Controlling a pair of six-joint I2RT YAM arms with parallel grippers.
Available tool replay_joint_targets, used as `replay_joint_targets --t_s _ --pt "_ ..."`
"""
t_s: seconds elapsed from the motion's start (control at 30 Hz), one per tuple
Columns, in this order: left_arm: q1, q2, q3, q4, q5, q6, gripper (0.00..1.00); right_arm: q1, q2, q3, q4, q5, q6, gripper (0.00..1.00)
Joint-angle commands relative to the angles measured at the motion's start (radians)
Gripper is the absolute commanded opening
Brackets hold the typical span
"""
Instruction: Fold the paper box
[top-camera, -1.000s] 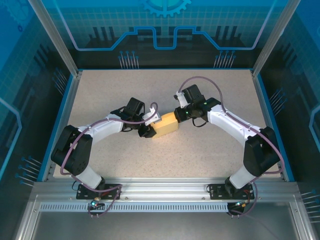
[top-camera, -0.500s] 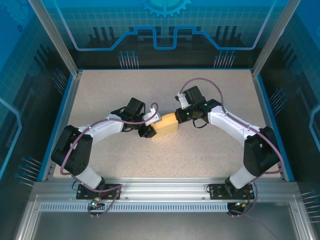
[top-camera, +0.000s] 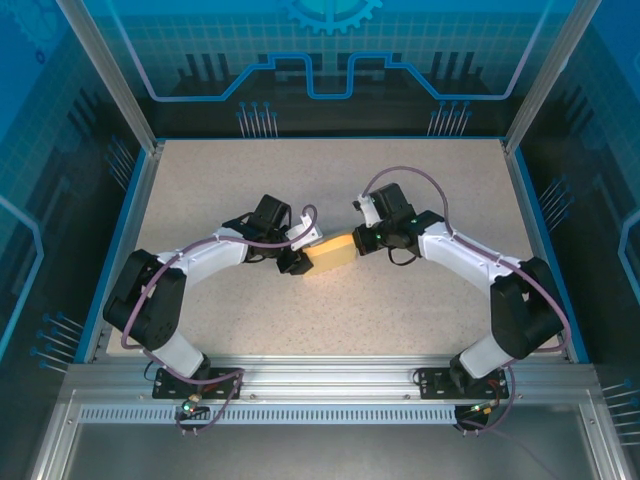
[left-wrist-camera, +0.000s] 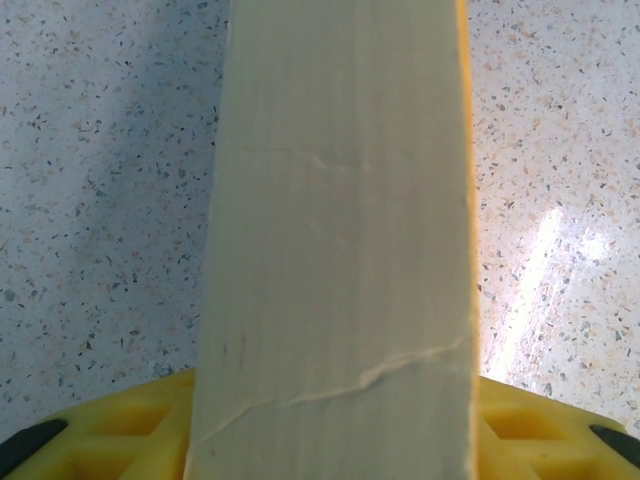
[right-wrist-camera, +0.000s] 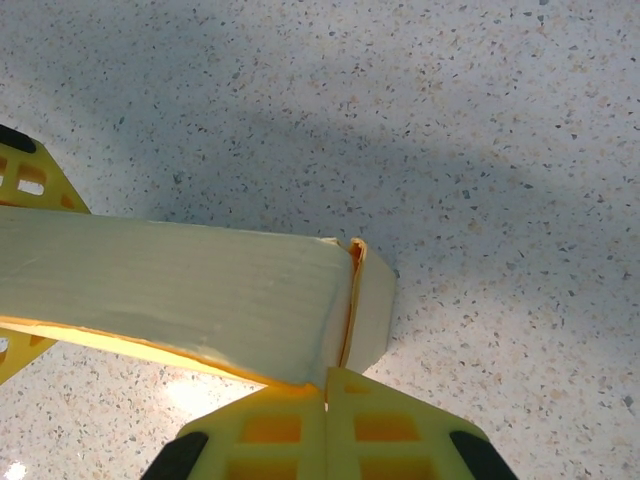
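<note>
Left claw (top-camera: 300, 254): clamped on the left end of the paper box (top-camera: 334, 252). In the left wrist view the card runs up between its yellow fingers (left-wrist-camera: 110, 445), one on either side.

Right claw (top-camera: 362, 238): jaws together, nothing held, tips set against the opposite end of the box.

Box position: mid-desk, between the two claws. Whether it rests on the surface or hangs just above it, I cannot tell. It is already a rectangular body of pale yellow card, with a crease line across the face seen from the left wrist. In the right wrist view the end flap (right-wrist-camera: 368, 300) stands slightly proud of the body, with a thin seam open beside it.

Step, as judged: closing the last end. The left claw braces while the right uses its closed tips as a pusher on the flap. The forming looks mostly done.

Next move calls for:
- A short push along the long axis of the box, toward the left claw, centred on the flap rather than the side wall.
- A left grip firm enough not to slip, yet not so firm that it crushes the thin card.
- Risk: the flap buckles, or the box pivots in the grip.

Surface: the desk (top-camera: 420, 300) is pale, speckled, smooth and stone-like, with a glare patch in the left wrist view and a blue rim (top-camera: 545, 235).

Room: an enclosure of aluminium posts (top-camera: 105, 70) and translucent blue panels (top-camera: 330, 50) printed with circuit-style graphics.
</note>
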Motion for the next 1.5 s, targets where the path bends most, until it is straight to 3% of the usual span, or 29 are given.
replay_joint_targets --t_s 0.0,0.43,0.7,1.0,1.47 --pt "0.000 0.015 0.017 -0.022 -0.033 -0.012 0.50 0.004 -0.040 -0.011 -0.017 0.028 -0.006 0.02" --pt "0.000 -0.079 -0.034 0.046 -0.003 -0.048 0.72 0.019 -0.055 -0.003 -0.019 0.044 -0.013 0.00" --pt "0.002 -0.187 -0.073 0.065 0.024 -0.161 0.76 0.019 -0.050 -0.014 -0.015 0.050 -0.009 0.00" --pt "-0.003 -0.388 -0.172 0.086 -0.082 -0.464 0.66 0.019 -0.029 -0.005 -0.006 0.039 -0.012 0.00" --pt "-0.030 -0.292 -0.132 -0.006 -0.096 -0.469 0.42 0.019 -0.017 0.015 -0.011 0.030 -0.012 0.00"
